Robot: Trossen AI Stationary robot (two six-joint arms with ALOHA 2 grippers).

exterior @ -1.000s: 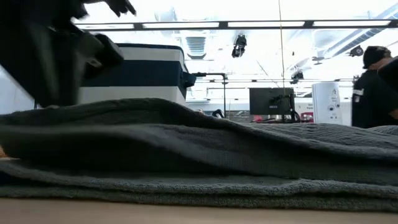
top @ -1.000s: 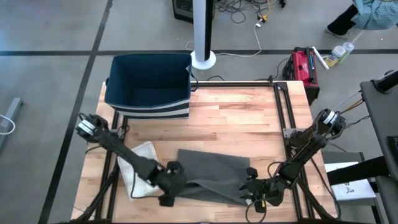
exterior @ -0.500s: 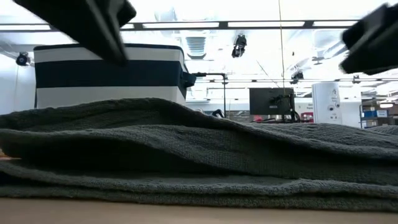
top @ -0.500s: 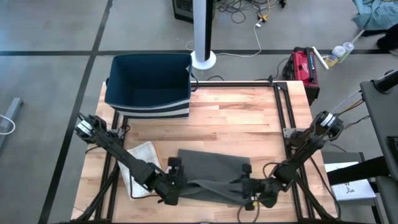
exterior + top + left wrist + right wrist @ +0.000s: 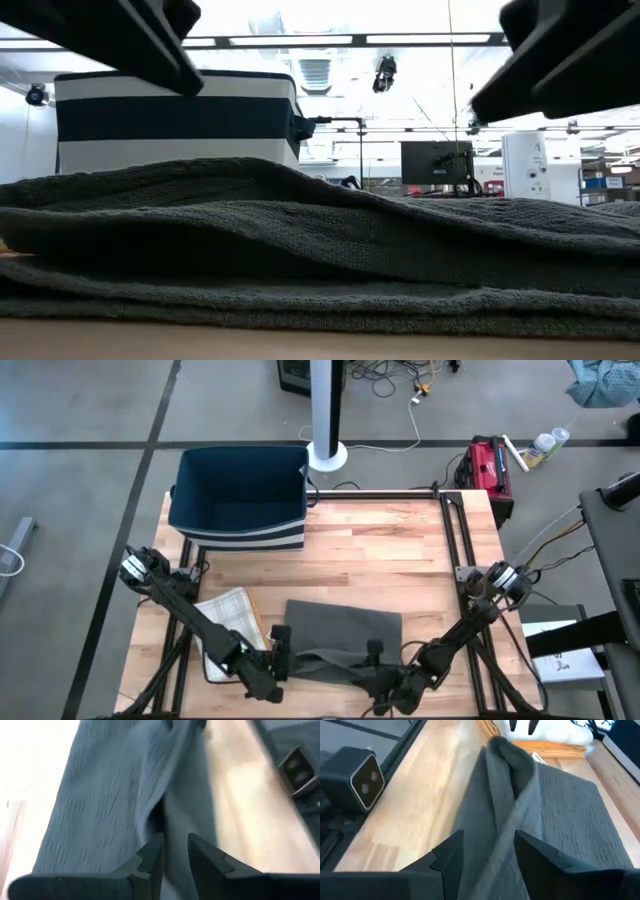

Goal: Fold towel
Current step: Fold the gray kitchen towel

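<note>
The wooden tabletop (image 5: 400, 560) carries three items — a dark gray towel (image 5: 345, 632) near its front edge, a light folded cloth (image 5: 228, 610) beside it, and a navy-and-white bin (image 5: 240, 495) at the rear-left corner.

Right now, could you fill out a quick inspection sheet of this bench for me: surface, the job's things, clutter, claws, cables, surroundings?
Surface: wooden table, bare at the far right.
Job's things: grey towel lies folded at the near edge, its near hem rumpled.
Clutter: navy bin at the far left; a pale checked cloth left of the towel.
Claws: left claw at the towel's near left corner, fingers a narrow gap apart with nothing between them, above the towel; right claw at the near right edge, fingers open astride a raised fold.
Cables: loose leads on the floor beyond the table.
Surroundings: white pole base, red case, grey concrete floor.
</note>
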